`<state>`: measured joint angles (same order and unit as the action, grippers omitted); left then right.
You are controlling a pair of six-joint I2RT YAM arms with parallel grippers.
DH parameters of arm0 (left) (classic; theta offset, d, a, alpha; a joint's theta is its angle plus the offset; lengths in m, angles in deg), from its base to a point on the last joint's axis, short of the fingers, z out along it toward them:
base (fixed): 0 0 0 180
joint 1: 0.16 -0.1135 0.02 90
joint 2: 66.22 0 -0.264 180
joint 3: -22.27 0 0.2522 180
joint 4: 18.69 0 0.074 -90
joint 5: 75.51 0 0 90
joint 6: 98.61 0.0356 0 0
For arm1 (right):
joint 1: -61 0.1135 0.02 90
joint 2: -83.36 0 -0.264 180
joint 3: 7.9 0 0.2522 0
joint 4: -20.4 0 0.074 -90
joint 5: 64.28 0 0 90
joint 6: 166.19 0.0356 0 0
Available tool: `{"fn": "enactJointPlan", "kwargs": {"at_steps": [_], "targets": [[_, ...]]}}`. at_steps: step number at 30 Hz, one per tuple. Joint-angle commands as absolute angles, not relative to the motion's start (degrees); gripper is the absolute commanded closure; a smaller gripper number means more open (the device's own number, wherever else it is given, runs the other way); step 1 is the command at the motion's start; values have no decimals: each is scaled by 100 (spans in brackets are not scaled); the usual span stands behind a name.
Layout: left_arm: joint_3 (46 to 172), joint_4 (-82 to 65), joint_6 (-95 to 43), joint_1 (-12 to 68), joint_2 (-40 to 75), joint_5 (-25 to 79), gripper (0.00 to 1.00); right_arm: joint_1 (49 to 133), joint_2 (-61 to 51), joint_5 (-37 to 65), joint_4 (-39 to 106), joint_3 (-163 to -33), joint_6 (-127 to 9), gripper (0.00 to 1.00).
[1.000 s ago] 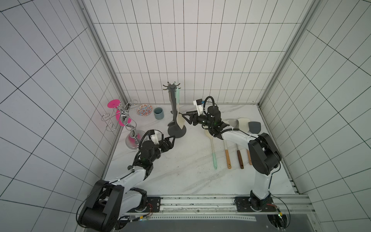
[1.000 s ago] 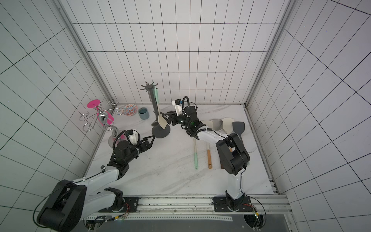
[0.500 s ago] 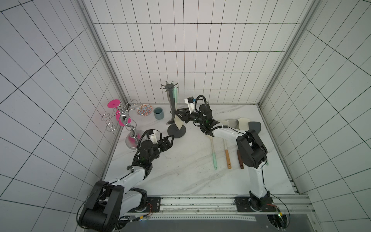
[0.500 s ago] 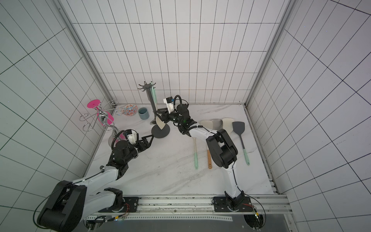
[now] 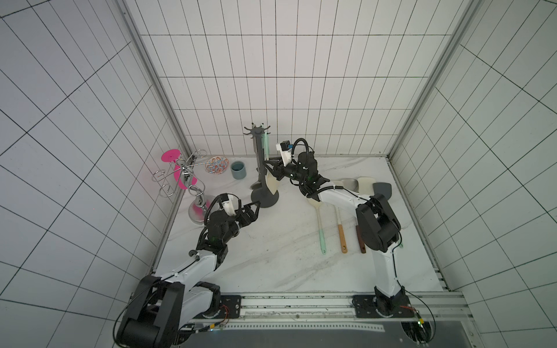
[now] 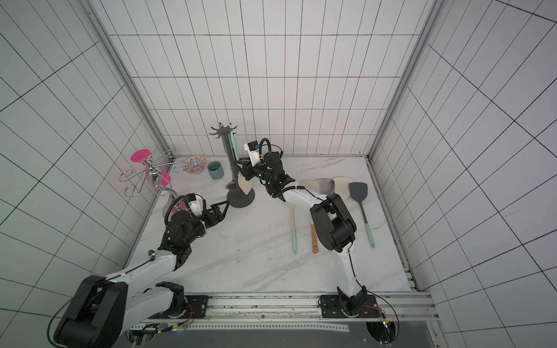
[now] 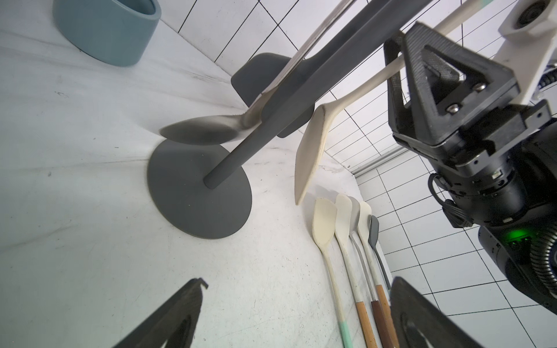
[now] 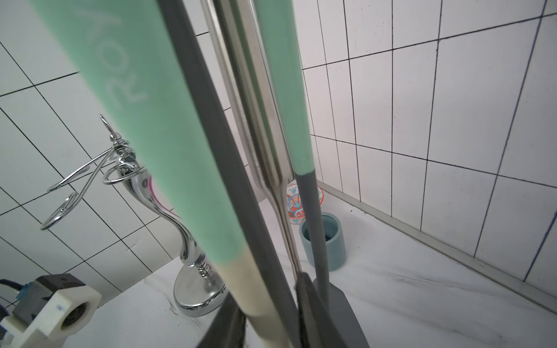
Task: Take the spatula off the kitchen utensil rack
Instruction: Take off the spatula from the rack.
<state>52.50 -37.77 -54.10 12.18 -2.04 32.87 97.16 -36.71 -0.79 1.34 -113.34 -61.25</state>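
Right hand (image 5: 269,169) is up beside the pole of the kitchen utensil rack (image 5: 258,150). Its fingers (image 7: 494,76) straddle the cream shaft of the spatula (image 5: 272,186), just below the mint-green grip. In the left wrist view you see the shaft pass between them, but you cannot tell whether they actually pinch it.

The spatula hangs from a hook on the rack's star crown, not yet off it. Its cream blade points down and swings a little away from the pole, with the tip near the round base.

Two more pieces hang on the same rack. A steel spoon (image 7: 202,131) has its bowl just over the base, and a dark grey turner (image 7: 259,78) hangs on the far side of the pole.

Your left hand (image 5: 254,211) is low over the white marble counter (image 5: 271,256), jaws spread wide and holding nothing. One fingertip looks close to the rim of the base from above, but it is well clear of it.

To the right of the rack, loose utensils (image 7: 324,226) lie in a row with heads toward the back wall and handles toward the robot's rail. The right forearm crosses above their heads.

To the left, along the back wall, you have a blue-grey cup (image 5: 238,170) and a patterned bowl (image 5: 216,165). Beside them stands a chrome stand (image 5: 187,180) with wire loops, carrying a pink glass (image 5: 170,156).
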Motion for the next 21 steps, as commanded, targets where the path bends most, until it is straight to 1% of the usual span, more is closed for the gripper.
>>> {"fn": "enactJointPlan", "kwargs": {"at_steps": [1,4,9,12,15,21], "targets": [[5186,-3945,-5458,1187,-319,3325,2,9770,-3668,31,178,-11777,-6342,79],[5176,-3937,-5462,1170,-353,3326,2,9767,-3573,66,309,-11787,-6474,85],[5159,-3938,-5468,1154,-407,3325,2,9832,-3328,260,594,-11784,-6848,100],[5145,-3938,-5472,1153,-450,3316,2,9926,-3146,489,786,-11750,-7162,100],[5127,-3938,-5460,1150,-493,3304,2,10037,-2934,990,1041,-11722,-7403,100],[5111,-3938,-5458,1138,-544,3291,2,10065,-2605,1779,1095,-11498,-7268,100]]}}
